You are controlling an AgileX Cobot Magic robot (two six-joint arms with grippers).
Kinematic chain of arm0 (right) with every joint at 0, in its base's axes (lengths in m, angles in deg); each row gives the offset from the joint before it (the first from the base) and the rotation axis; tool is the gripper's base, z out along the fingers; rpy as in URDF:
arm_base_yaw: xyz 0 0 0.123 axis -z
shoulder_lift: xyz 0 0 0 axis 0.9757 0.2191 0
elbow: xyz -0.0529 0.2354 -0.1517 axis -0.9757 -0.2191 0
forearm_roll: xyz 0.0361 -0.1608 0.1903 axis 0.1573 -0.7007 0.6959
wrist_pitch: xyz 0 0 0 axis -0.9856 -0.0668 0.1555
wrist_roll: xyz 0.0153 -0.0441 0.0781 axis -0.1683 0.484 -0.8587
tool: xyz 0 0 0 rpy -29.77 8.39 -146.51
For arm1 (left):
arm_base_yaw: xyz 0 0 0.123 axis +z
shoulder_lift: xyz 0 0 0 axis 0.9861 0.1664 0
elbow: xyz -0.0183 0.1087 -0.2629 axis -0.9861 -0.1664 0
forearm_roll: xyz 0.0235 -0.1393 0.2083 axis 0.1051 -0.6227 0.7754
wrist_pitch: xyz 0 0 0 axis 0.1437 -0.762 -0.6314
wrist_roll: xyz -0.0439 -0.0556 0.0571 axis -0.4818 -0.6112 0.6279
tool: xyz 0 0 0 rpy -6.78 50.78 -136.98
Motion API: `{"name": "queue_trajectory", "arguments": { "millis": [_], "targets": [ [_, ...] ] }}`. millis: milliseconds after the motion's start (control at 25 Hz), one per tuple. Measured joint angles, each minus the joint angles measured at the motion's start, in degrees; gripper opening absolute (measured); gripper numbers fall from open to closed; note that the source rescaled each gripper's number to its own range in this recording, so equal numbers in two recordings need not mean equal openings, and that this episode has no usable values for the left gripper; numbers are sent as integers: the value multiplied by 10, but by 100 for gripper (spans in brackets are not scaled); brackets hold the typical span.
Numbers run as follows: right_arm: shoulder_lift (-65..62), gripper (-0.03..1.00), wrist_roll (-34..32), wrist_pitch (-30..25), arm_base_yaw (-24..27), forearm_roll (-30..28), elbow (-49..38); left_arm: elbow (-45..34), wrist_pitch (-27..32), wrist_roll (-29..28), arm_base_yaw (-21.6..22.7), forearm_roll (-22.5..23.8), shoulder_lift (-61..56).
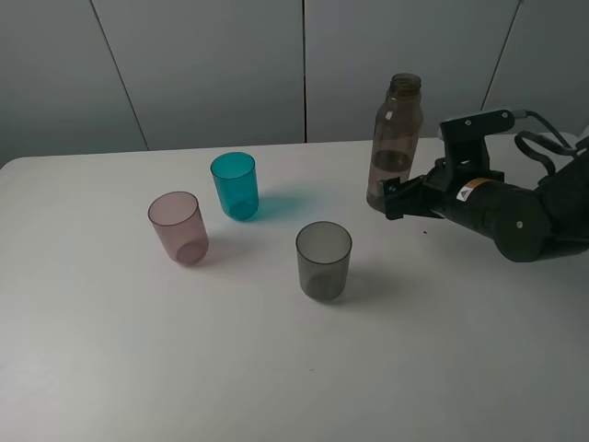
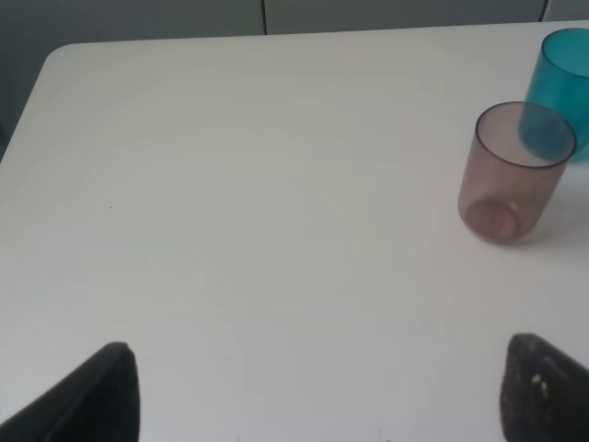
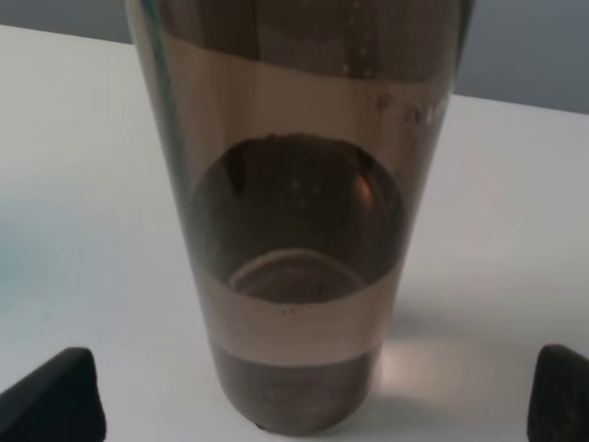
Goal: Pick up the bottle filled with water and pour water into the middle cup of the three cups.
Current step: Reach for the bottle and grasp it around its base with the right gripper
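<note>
The smoky brown-grey bottle (image 1: 397,138) stands upright and capless at the back right of the table, with water in its lower part. My right gripper (image 1: 394,196) is open at its lower part. In the right wrist view the bottle (image 3: 294,230) stands between the two wide-apart fingertips (image 3: 55,396), untouched. The teal-blue middle cup (image 1: 235,184) stands upright left of the bottle, the pale pink cup (image 1: 179,226) to its front left and the smoky grey cup (image 1: 323,260) to its front right. My left gripper (image 2: 317,396) is open and empty over bare table, with the pink cup (image 2: 515,175) and teal cup (image 2: 561,87) ahead.
The white table (image 1: 110,368) has a rounded far-left corner and grey wall panels behind it. The right arm's black body and cables lie over the table's right edge. The left arm is out of the high view.
</note>
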Motion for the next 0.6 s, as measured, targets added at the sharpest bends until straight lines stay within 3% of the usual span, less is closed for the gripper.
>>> {"name": "queue_trajectory", "arguments": {
  "millis": [600],
  "targets": [
    [66, 100, -13, 13, 0, -15, 90, 0, 0, 0, 0, 0, 0]
  ]
}}
